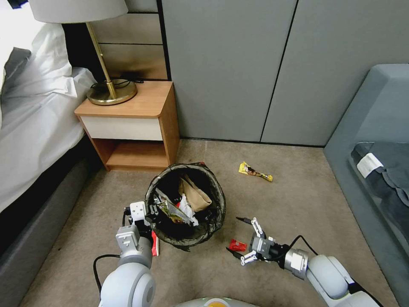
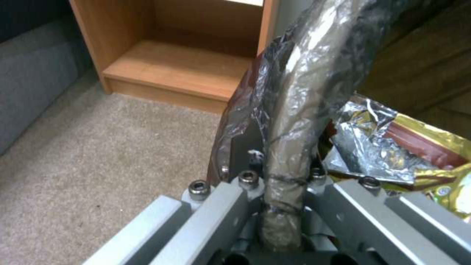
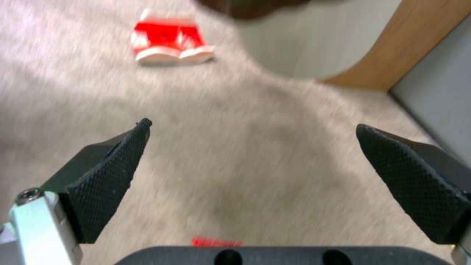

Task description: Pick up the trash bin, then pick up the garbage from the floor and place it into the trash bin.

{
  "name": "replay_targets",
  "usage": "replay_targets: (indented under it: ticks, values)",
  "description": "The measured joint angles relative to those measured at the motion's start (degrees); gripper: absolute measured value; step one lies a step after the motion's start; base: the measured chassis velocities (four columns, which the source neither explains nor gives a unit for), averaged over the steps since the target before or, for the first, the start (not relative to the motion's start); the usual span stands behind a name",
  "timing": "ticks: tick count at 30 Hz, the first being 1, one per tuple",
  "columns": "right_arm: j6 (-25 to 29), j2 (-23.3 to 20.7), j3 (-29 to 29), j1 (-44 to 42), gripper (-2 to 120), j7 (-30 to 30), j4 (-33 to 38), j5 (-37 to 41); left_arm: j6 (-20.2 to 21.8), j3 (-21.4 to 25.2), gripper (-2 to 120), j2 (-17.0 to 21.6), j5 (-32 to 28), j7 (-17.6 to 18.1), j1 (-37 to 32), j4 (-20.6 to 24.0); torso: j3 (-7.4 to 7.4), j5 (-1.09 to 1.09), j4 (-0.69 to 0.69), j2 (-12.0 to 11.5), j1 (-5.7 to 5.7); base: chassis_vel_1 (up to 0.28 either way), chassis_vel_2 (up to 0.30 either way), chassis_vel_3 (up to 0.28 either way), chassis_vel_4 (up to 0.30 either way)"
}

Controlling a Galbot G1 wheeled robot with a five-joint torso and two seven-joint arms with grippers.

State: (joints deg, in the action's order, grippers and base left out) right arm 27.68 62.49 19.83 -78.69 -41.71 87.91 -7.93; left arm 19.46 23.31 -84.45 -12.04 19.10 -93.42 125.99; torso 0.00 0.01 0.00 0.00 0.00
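A bedroom corner seen from the robot's head, looking down at beige carpet. The trash bin, a small round bucket lined with a dark bag folded over its rim, stands on the carpet just in front of a wooden nightstand that carries a brass lamp; a bed with white sheets runs along the left. The left end effector is pinched onto the near-left rim of the bin, the bag-wrapped edge passing between its fingers, as the left wrist view shows close up; this grip seems meant to keep the bin steady and within reach while litter is gathered. The bin already holds a brown paper bag, white crumpled tissue and a shiny gold and silver snack wrapper. The right end effector hovers low over the carpet to the right of the bin, its black fingers spread wide and holding nothing. Just beside it lies a small red wrapper, which looks like the piece it is lined up to take. A red-and-white crushed piece lies on the carpet ahead of that end effector in its wrist view. A yellow snack wrapper rests farther off, near the grey wall panels, well apart from both arms. A grey sofa stands at the right edge.
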Motion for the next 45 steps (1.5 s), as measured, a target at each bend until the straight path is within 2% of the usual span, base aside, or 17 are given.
replay_targets:
  ticks: [3, 12, 30, 45]
  values:
    - [1.3, 0.7, 0.5, 1.5, 100, -0.7, -4.0, -1.5, 0.0, 0.0, 0, 0.0, 0.2, 0.0, -0.3, 0.3, 0.0, -0.01, 0.0, 0.0, 0.0, 0.0, 0.0, 0.0, 0.0]
    - [1.2, 1.5, 0.2, 5.3, 100, -1.0, -10.0, -1.7, 0.0, -0.1, 0, -0.1, 0.6, 0.0, -0.9, 0.9, 0.0, -0.01, 0.0, 0.0, 0.0, 0.0, 0.0, 0.0, 0.0]
    - [-1.9, 3.8, -2.1, 11.0, 100, -2.1, -15.9, -2.1, 0.1, -0.3, 0, -0.4, 1.0, 0.0, -0.8, 0.9, 0.0, -0.01, 0.01, 0.0, 0.0, 0.0, 0.0, 0.0, 0.0]
    - [-1.8, 6.5, -2.4, 11.9, 100, -2.2, -20.9, -4.7, 0.1, -0.5, 0, -0.7, 1.2, -0.1, -0.7, 0.9, 0.0, -0.01, 0.01, 0.0, 0.0, 0.0, 0.0, 0.0, 0.0]
